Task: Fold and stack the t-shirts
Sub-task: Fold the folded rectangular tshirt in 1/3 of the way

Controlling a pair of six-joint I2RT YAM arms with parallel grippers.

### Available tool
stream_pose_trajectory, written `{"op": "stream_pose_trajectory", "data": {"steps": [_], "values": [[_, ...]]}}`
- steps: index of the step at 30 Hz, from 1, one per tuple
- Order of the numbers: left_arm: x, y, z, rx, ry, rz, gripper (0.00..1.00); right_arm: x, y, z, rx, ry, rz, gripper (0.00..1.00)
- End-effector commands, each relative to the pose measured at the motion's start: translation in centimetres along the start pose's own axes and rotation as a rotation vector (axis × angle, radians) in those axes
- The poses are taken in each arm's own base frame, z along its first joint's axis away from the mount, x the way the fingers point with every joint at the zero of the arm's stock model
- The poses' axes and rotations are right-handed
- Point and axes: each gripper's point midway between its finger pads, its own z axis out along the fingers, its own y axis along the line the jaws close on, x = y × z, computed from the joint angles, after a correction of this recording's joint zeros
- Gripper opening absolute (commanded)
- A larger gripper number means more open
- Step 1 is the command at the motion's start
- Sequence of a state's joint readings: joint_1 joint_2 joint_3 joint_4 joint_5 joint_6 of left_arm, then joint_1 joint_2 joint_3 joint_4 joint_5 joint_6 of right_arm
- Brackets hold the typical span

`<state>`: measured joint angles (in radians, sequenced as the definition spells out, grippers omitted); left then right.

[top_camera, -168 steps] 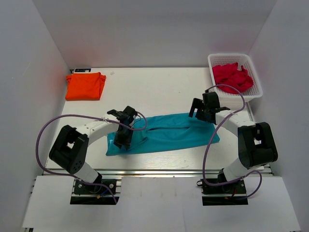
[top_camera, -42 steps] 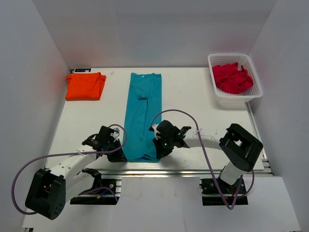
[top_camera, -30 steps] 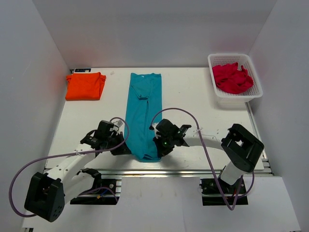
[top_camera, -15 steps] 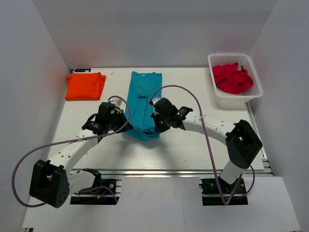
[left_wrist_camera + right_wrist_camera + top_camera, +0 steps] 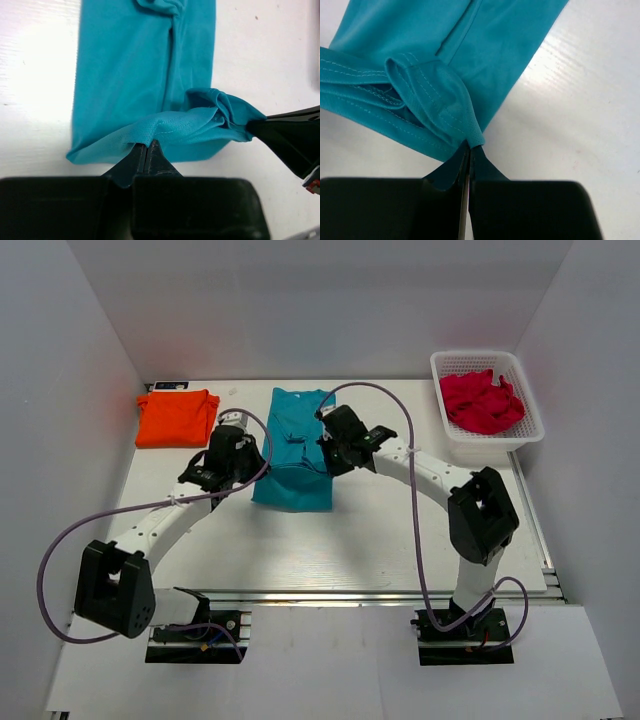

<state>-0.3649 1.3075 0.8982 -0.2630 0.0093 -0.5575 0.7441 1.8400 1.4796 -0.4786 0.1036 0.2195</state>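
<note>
Upper centre, left gripper [image 5: 147, 149] and right gripper [image 5: 469, 147] pinch the hem of the teal t-shirt [image 5: 292, 490], to fold it in half.

One teal t-shirt [image 5: 292, 486], one orange t-shirt [image 5: 177, 418] — one white basket [image 5: 476, 354], one red bundle [image 5: 482, 400].

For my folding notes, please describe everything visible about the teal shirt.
The teal shirt is thin, smooth fabric with stitched hems, folded into a long narrow strip that lies on the table. Its near end is raised and doubled back over the rest. The left gripper and right gripper are each shut on one corner of that raised hem. Nothing else touches it.
</note>
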Motion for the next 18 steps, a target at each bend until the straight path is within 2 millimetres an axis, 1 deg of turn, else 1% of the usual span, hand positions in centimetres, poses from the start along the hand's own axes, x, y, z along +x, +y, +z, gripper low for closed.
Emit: {"op": "stream_pose_trajectory", "data": {"steps": [1, 2, 3, 4, 7, 8, 9, 10, 11, 12, 13, 14, 15, 16, 17, 18], "values": [[-3.0, 0.2, 0.4, -0.036, -0.1, 0.008, 0.0, -1.9, -0.9, 0.1, 0.02, -0.014, -0.016, 0.0], [-3.8, -0.2, 0.4, -0.018, -0.129, 0.007, 0.0, -2.5, -1.0, 0.1, 0.019, -0.025, -0.014, 0.0], [-3.8, -0.4, 1.0, -0.011, -0.122, 0.02, 0.0, -3.5, -1.3, -0.1, 0.024, -0.046, -0.002, 0.0], [-4.4, -0.6, 1.2, -0.011, -0.138, 0.02, 0.0, -3.6, -1.4, 0.3, 0.025, -0.044, -0.008, 0.0], [-5.4, -0.5, 1.7, -0.024, -0.15, 0.023, 0.0, -4.9, -2.0, 0.9, 0.035, -0.061, 0.005, 0.0], [-5.4, 0.0, 2.3, -0.036, -0.146, 0.018, 0.0, -5.3, -2.0, 0.9, 0.036, -0.068, 0.008, 0.0], [-5.7, 0.0, 2.4, -0.043, -0.152, 0.018, 0.0, -5.8, -2.6, 1.2, 0.043, -0.072, 0.02, 0.0], [-6.3, -0.3, 2.6, -0.036, -0.165, 0.028, 0.0, -6.0, -2.7, 1.2, 0.046, -0.076, 0.026, 0.0], [-6.2, 0.2, 3.3, -0.051, -0.155, 0.024, 0.0, -6.2, -2.8, 1.3, 0.044, -0.08, 0.029, 0.0], [-6.3, 0.2, 3.5, -0.053, -0.152, 0.024, 0.0, -6.4, -2.9, 1.5, 0.042, -0.08, 0.033, 0.0], [-6.8, 0.4, 3.8, -0.058, -0.158, 0.019, 0.0, -6.8, -3.2, 1.5, 0.045, -0.086, 0.039, 0.0], [-6.4, 0.4, 4.1, -0.053, -0.142, 0.019, 0.0, -6.3, -3.4, 1.8, 0.049, -0.065, 0.038, 0.0], [-6.3, 0.7, 4.7, -0.055, -0.129, 0.015, 0.0, -7.0, -3.3, 1.8, 0.046, -0.088, 0.039, 0.0], [-6.4, 0.6, 4.9, -0.056, -0.127, 0.015, 0.0, -6.9, -3.7, 2.4, 0.048, -0.079, 0.048, 0.0], [-6.3, 0.5, 5.2, -0.047, -0.125, 0.015, 0.0, -6.9, -3.9, 2.5, 0.052, -0.077, 0.051, 0.0], [-6.3, 1.0, 5.5, -0.058, -0.121, 0.01, 0.0, -6.8, -4.4, 3.0, 0.058, -0.07, 0.058, 0.0]]}}
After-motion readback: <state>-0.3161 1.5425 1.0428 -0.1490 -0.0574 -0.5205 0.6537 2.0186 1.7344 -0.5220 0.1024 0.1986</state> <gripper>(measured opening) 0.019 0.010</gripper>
